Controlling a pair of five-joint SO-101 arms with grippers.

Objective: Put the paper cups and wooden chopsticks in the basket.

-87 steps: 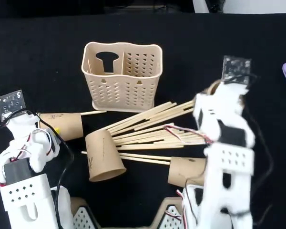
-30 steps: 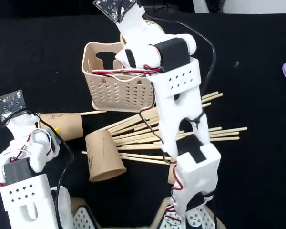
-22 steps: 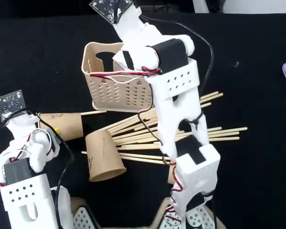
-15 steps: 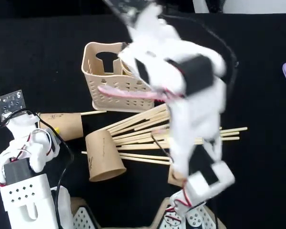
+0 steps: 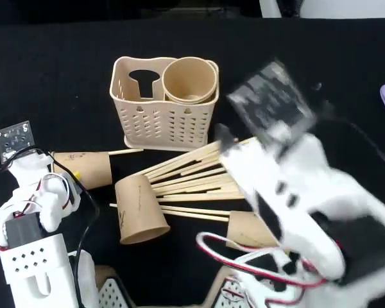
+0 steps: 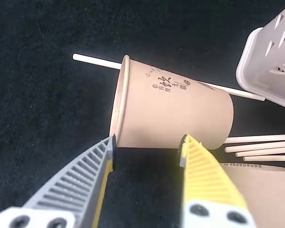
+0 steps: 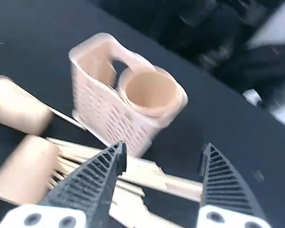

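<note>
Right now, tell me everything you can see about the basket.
The basket is beige, looks like plastic, and stands upright on the black table. Its walls are pierced with rows of small slots, and its rim is rounded and slightly wavy. A divider splits it into two compartments. A keyhole-shaped cutout shows by the emptier one. Two nested paper cups stand mouth up in the compartment on the right arm's side. Loose chopsticks lie near its base, but contact cannot be told.

Black table cover (image 5: 51, 51); mostly dark behind, with a bit of white.
</note>
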